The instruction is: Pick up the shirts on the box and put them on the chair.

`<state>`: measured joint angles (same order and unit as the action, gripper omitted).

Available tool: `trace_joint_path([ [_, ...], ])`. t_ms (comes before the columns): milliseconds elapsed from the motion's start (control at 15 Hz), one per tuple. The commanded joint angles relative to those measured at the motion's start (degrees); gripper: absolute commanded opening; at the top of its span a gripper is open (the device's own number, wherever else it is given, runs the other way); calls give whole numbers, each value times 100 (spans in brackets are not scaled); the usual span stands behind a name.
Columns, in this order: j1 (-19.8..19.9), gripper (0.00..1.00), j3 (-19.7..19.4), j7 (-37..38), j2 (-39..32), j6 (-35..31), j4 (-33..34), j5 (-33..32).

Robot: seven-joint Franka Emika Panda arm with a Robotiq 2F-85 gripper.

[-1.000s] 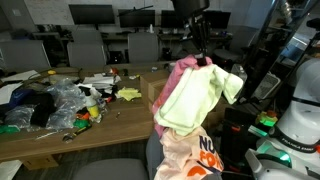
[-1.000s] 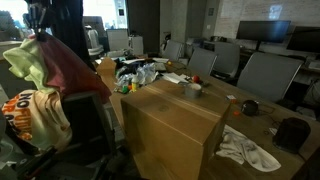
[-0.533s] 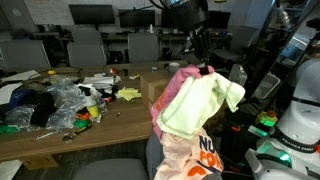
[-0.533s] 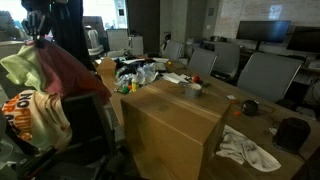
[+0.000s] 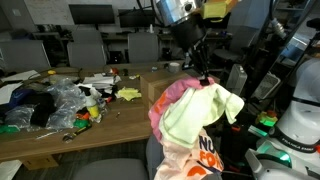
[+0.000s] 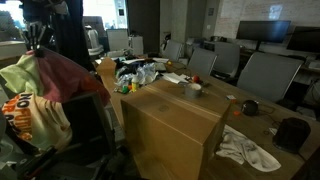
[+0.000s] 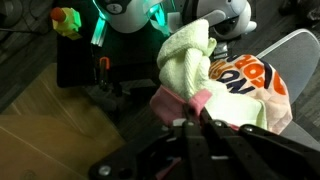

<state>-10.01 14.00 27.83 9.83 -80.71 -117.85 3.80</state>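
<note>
Shirts (image 5: 190, 115), one pink and one pale yellow-green, hung in a bunch from the gripper (image 5: 205, 78), whose fingers were pinched tight on the gathered cloth at the top of the bundle. In an exterior view the pink shirt (image 5: 172, 92) showed behind and to one side of the yellow-green shirt (image 5: 205, 108), and both draped down onto a white shirt with orange print (image 5: 200, 155) that lay beneath them. In an exterior view from across the room the gripper (image 6: 38, 47) stood above the dark chair (image 6: 90, 125), with the yellow-green shirt (image 6: 18, 75) and the pink shirt (image 6: 75, 78) spread over the chair's back and the printed shirt (image 6: 28, 115) hanging lower down. The wrist view showed the gripper (image 7: 195, 122) clamped on the pink shirt (image 7: 178, 102), the yellow-green shirt (image 7: 187, 55) bulging just beyond it and the printed shirt (image 7: 250, 78) lying against the grey chair (image 7: 295, 45). The cardboard box (image 6: 170, 120) stood beside the chair with a small round grey item on top, well clear of the held cloth. A crumpled white cloth (image 6: 245, 150) lay on the table past the box. A heap of plastic bags (image 5: 50, 100) and small items crowded the wooden table (image 5: 40, 140).
</note>
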Motion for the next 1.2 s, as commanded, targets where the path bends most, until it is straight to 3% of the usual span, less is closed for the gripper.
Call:
trace_joint_path([
  [0,-38,2,30,-18,-76,-191,-85,157],
  [1133,281,2,-519,-109,79,-1068,-1441,1766],
])
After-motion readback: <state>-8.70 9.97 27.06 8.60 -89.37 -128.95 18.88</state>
